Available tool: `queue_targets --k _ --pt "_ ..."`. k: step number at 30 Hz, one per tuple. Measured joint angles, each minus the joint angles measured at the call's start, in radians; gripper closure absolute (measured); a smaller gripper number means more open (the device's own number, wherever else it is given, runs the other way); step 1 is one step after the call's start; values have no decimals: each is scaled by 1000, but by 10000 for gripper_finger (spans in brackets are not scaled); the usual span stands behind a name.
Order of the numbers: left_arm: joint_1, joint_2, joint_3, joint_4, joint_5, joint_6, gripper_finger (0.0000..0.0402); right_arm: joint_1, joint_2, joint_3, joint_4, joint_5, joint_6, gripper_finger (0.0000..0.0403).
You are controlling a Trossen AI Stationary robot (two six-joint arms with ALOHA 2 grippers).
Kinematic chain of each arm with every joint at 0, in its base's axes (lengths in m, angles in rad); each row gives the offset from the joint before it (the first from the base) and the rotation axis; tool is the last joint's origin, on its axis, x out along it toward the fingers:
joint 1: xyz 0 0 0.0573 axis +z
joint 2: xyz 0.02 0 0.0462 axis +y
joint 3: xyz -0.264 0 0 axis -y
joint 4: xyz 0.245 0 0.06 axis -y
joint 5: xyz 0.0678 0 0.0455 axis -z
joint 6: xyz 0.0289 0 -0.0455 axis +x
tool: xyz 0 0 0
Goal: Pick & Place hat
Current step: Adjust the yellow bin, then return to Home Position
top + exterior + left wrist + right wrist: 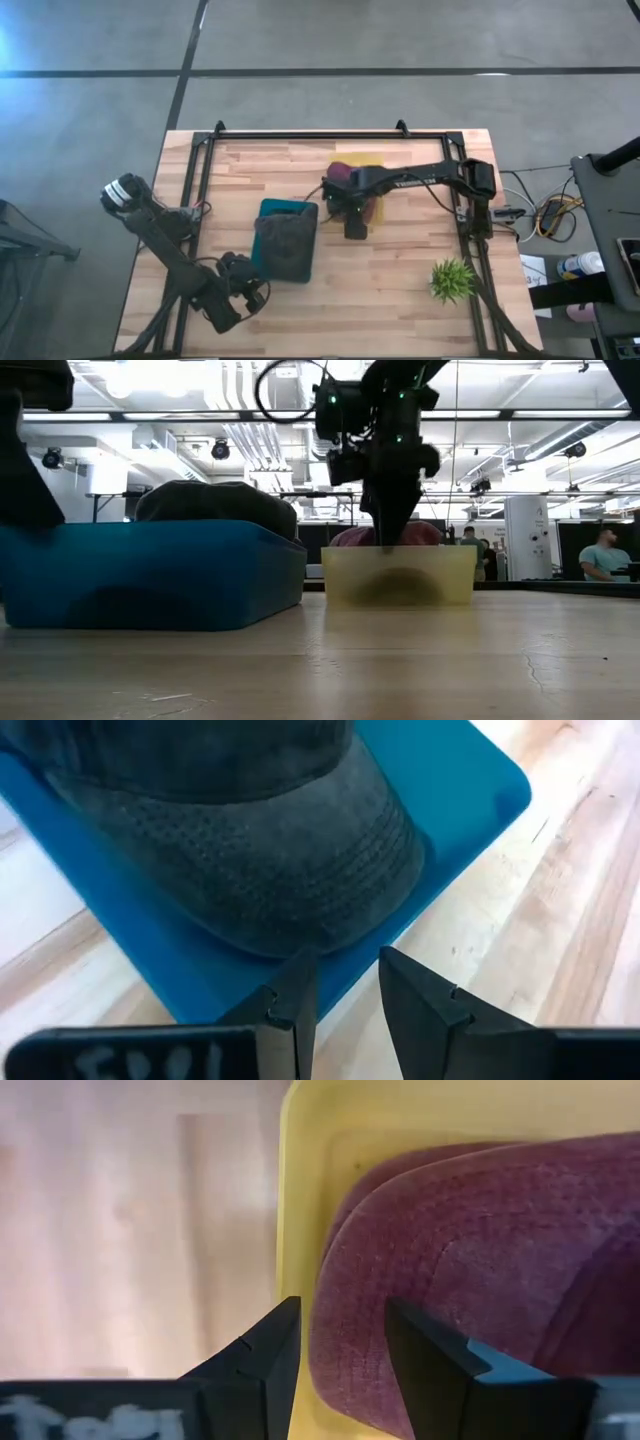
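Right gripper has its fingers slightly parted over the maroon hat – which sits in the yellow bin. Left gripper, parted too, is by the dark hat in the blue bin.

Pale wood table — blue bin, yellow bin, green plant on top

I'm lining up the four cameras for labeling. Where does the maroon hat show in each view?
High view: maroon hat in the yellow bin, mid-table, under the right gripper.
Low view: its crown peeks above the bin's wall, centre.
Left wrist view: not in it; only the dark hat in the blue bin.
Right wrist view: fills the right side.
Shared landmark: the yellow bin.
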Motion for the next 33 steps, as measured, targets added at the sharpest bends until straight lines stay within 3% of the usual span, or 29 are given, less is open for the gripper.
queue_targets --k 15,21,27,33 --pt "149 0 -65 136 -93 228 300 262 0 -4 62 -55 121 259" --pt "191 0 -53 252 38 454 300 282 -1 1 73 -44 159 259" --pt "165 -23 7 219 147 497 300 276 -38 1 71 -10 157 259" --pt "137 -74 77 59 97 488 300 275 -112 12 64 39 155 259"
